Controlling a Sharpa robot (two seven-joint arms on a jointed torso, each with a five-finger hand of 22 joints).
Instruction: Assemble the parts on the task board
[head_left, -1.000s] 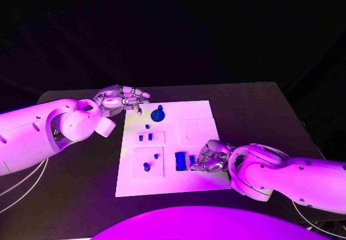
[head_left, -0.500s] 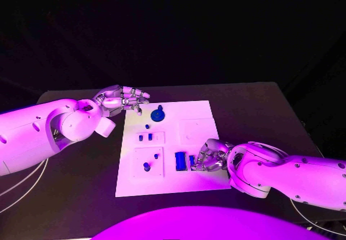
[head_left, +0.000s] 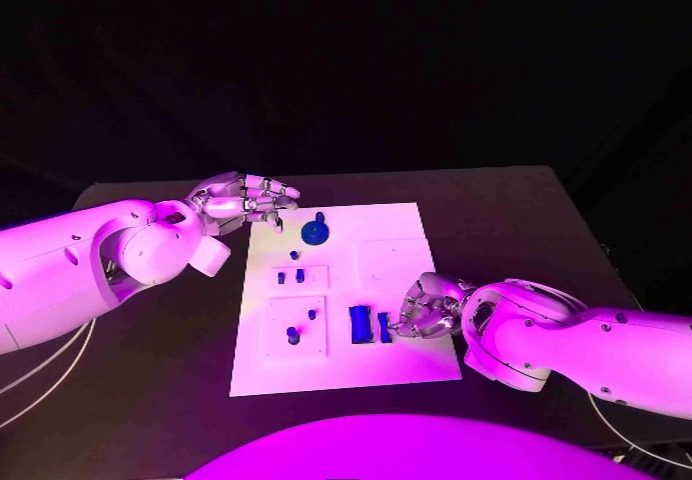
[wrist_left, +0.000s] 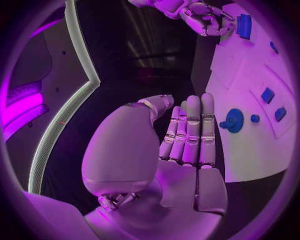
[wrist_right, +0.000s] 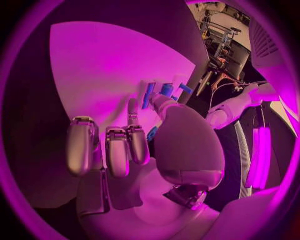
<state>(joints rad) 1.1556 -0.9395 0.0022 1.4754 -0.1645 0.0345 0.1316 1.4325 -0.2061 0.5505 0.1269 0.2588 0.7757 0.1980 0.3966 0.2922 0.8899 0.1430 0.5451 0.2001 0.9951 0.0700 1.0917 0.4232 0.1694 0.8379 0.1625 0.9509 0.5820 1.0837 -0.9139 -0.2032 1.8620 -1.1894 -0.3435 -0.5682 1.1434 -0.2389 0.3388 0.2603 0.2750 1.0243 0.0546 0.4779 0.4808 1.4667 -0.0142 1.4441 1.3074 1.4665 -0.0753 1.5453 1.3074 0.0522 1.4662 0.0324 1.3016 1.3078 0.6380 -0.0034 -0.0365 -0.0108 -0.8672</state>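
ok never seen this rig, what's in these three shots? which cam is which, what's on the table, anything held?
It is a two-armed robot at a black table. The square shot looks down from its head; the two round ones come from cameras behind each wrist. A white task board carries small blue parts, among them a round blue part and a blue block. The left hand hovers at the board's far corner, holding nothing. The right hand rests its fingertips at a narrow blue piece; whether it grips it, I cannot tell.
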